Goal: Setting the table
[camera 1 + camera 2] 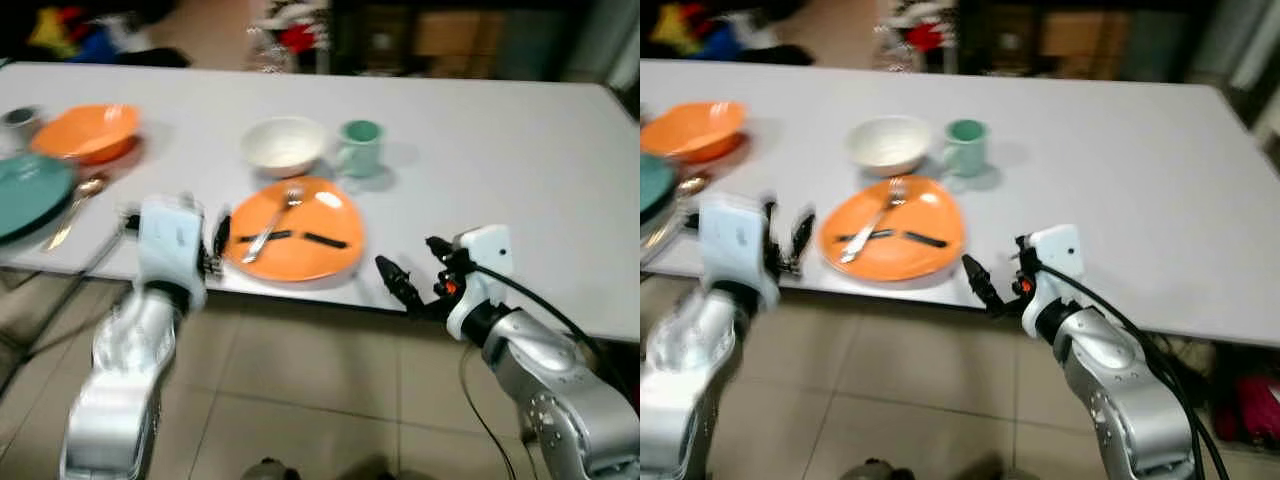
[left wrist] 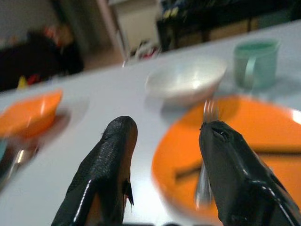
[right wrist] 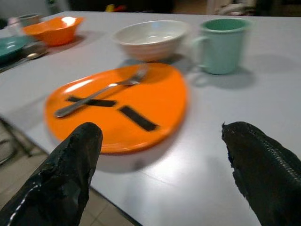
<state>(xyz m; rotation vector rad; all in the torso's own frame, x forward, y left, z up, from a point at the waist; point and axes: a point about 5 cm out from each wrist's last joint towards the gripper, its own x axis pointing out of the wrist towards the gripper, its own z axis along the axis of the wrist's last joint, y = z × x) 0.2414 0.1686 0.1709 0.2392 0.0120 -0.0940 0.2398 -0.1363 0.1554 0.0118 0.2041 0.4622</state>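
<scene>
Hovering at the table (image 1: 480, 150) edge, both grippers empty, fingers spread: left gripper (image 2: 164, 165) beside the orange plate (image 1: 300, 245), right gripper (image 3: 164, 174) just past its other side. Fork (image 1: 268, 228) lies on the plate; approach low along its handle.

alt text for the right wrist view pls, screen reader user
An oval orange plate with a silver metal fork lying on it sits near the edge of a white table, seen between the right gripper's two open black fingers. Behind the plate stand a white ribbed bowl and a pale green mug; farther off is an orange bowl.
</scene>
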